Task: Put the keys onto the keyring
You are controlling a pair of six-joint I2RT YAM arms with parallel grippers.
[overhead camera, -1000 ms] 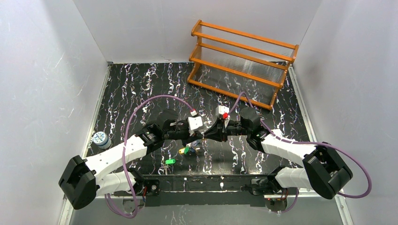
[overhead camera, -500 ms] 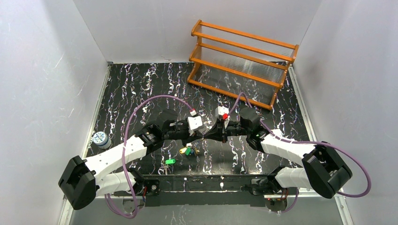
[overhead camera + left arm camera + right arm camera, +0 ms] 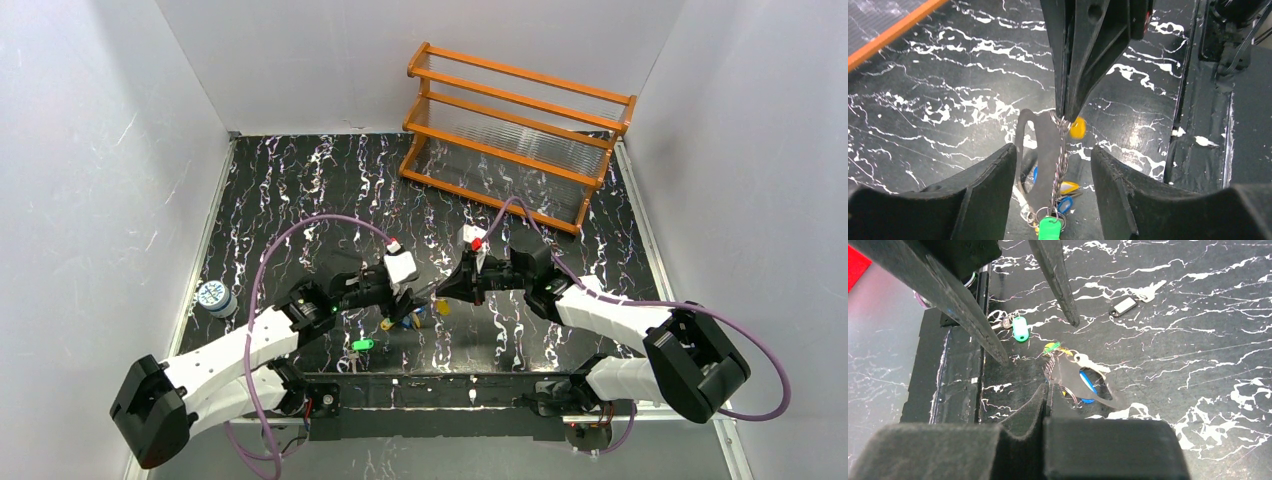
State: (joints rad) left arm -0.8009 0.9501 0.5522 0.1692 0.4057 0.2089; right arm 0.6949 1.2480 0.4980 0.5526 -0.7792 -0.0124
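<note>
Left wrist view puts the keyring [image 3: 1061, 160] right between the two fingers of the left gripper [image 3: 1053, 150]. Those fingers are spread wide and do not touch it. The right gripper [image 3: 1064, 116] comes in from the far side, and its fingers are pressed together on the far end of the ring.

There is one ring. It is a long, thin loop of silvery twisted wire. At the end close to the left gripper's camera sits a bunch of keys [image 3: 1049, 225] with green, blue and yellow heads. I cannot count them for sure. One more yellow key head [image 3: 1078, 127] is just beside the right gripper's tip.

In the right wrist view, two keys lie loose on the table [image 3: 300, 200] past the ring. One green key [image 3: 1019, 328] is near the left gripper's fingertips. One dark key [image 3: 1124, 305] is off to the side.

From the top, one round can [image 3: 212, 296] stands well apart from the left gripper. One orange rack [image 3: 505, 152] stands far beyond both grippers.
</note>
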